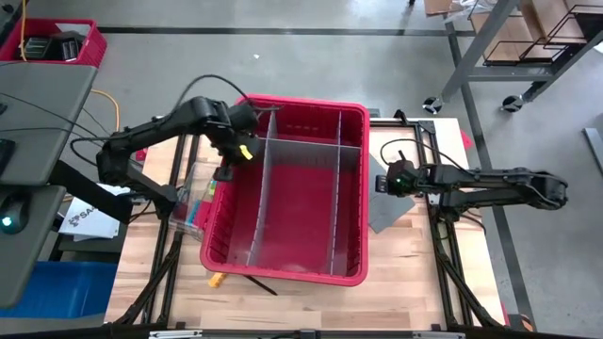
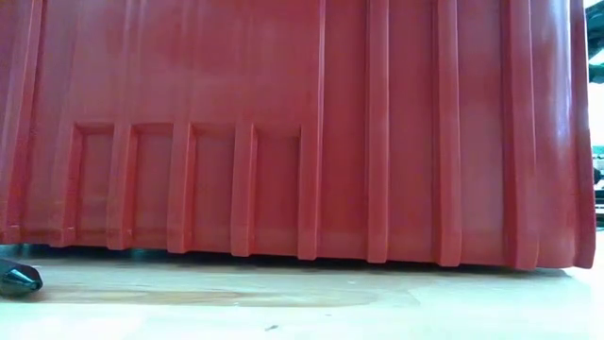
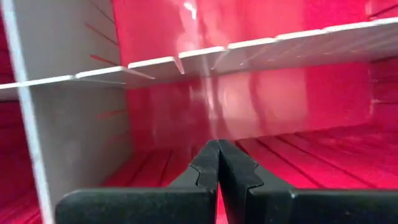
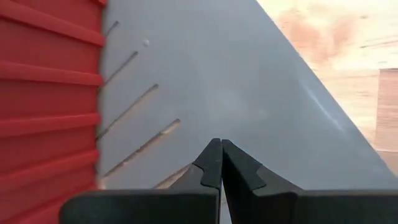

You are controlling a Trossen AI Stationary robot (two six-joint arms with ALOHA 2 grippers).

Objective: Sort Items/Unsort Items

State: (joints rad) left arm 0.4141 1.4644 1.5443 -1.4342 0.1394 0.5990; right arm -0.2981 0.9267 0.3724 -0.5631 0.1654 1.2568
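Note:
The large red bin (image 1: 353,118) stands mid-table, split by grey dividers (image 1: 301,151). My left gripper (image 1: 224,172) reaches down inside the bin's far left compartment; its fingers (image 3: 219,167) are shut and empty. A small yellow mark (image 1: 245,149) shows on the gripper itself. Several coloured items lie in a clear container (image 1: 191,200) left of the bin. An orange piece (image 1: 215,279) and a thin dark stick (image 1: 260,283) lie on the table by the bin's near left corner. My right gripper (image 1: 379,184) is shut and empty (image 4: 219,163) over a loose grey divider sheet (image 4: 249,93).
The bin's near wall (image 2: 302,132) fills the low view, with a dark pen tip (image 2: 19,279) on the table at its left. The grey sheet (image 1: 388,212) lies on the table right of the bin. Bare wood (image 1: 283,306) shows along the near edge.

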